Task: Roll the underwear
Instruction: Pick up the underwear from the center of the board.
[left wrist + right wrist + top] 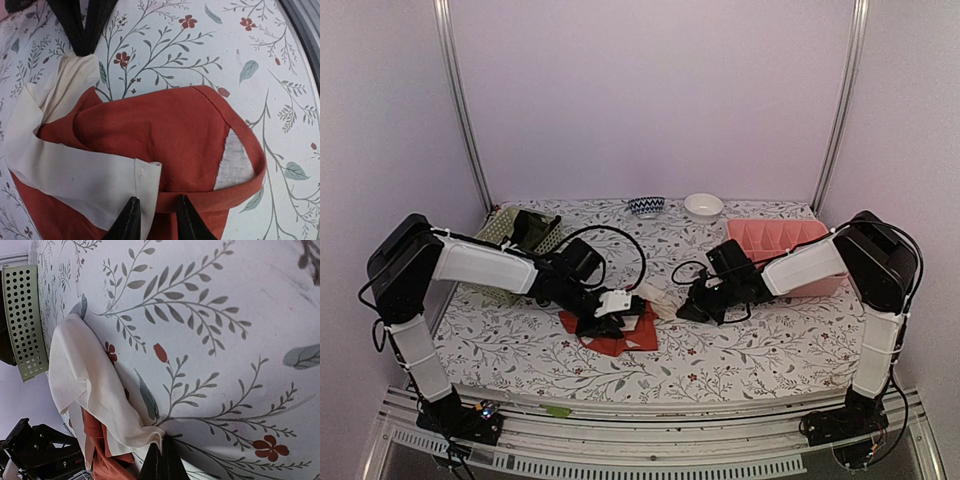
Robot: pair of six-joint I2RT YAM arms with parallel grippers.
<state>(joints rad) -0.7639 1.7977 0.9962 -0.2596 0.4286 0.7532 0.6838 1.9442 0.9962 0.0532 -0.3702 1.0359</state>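
Overhead camera, high beyond the 6 o'clock edge of the table [760, 350], faces 12 o'clock and takes in the whole surface from afar. Left wrist camera hangs close over the red-orange underwear [165, 135], with the right gripper [82, 50] showing at 11 o'clock. Right wrist camera skims the tabletop, rolled sideways, with the green basket [25, 320] at 9 o'clock. All three views share the underwear.

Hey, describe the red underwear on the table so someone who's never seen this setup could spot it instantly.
Start at the floral-print table and look at its centre, toward the near edge. The underwear lies crumpled there: soft red-orange cloth with a cream-white band, unlike the pink divided tray and green perforated basket further back.
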